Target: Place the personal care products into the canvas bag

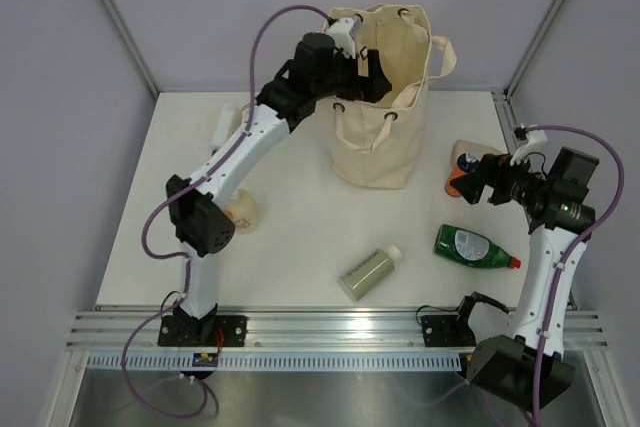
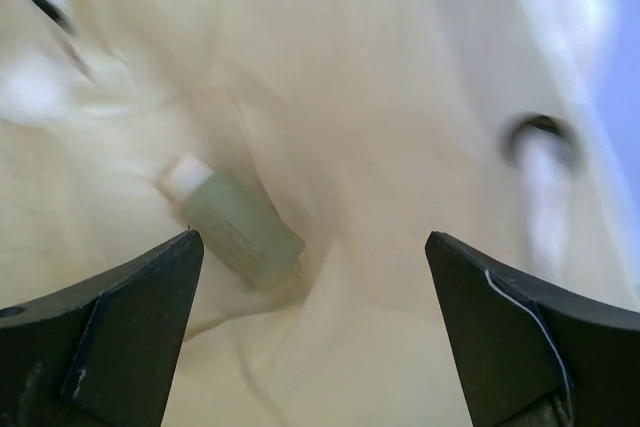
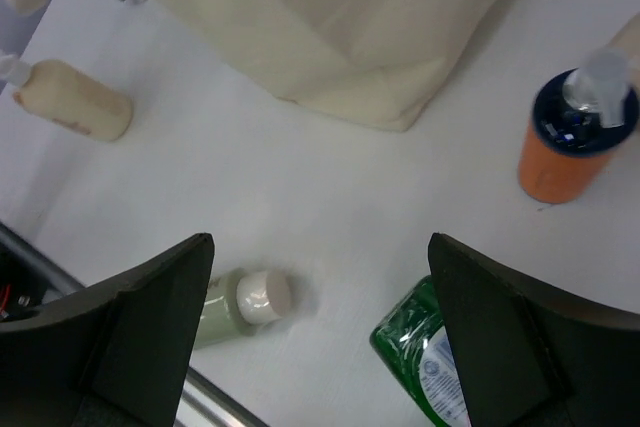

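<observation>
White tabletop (image 1: 300,177) is occupied by the canvas bag (image 1: 385,147), where the left gripper (image 2: 312,267) is held wide open, empty, above a sage bottle (image 2: 238,230) lodged inside. The right gripper (image 3: 320,277), also spread and empty, is poised by the orange bottle (image 3: 560,152), presumably next.

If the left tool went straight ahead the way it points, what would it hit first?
The left tool would likely meet the canvas bag first, on its inner cloth right beside the pale green bottle lying inside; depth is unclear.
</observation>
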`<state>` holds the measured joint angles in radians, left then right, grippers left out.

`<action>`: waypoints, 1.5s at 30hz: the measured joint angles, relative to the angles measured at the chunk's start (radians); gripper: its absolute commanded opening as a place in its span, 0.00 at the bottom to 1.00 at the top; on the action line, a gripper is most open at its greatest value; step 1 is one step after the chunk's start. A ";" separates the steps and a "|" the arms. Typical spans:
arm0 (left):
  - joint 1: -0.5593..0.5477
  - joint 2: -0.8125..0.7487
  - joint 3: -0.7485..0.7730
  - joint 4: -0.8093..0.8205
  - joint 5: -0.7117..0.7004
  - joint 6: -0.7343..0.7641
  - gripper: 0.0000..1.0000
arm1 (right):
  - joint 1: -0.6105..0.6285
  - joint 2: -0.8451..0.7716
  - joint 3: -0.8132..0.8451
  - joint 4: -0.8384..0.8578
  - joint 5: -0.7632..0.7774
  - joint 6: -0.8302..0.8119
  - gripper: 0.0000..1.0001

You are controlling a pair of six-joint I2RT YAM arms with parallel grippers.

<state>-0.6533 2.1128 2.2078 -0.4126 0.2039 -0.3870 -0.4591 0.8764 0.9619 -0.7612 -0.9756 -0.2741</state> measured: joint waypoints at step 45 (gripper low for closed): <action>0.064 -1.545 -1.487 0.011 -0.270 0.186 0.99 | 0.252 0.560 0.056 0.414 0.680 -0.053 0.99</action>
<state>-0.5888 0.5682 0.7204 -0.4011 -0.0658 -0.2008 -0.2073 1.4361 1.0180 -0.3470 -0.2958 -0.3267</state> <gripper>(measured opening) 0.985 0.993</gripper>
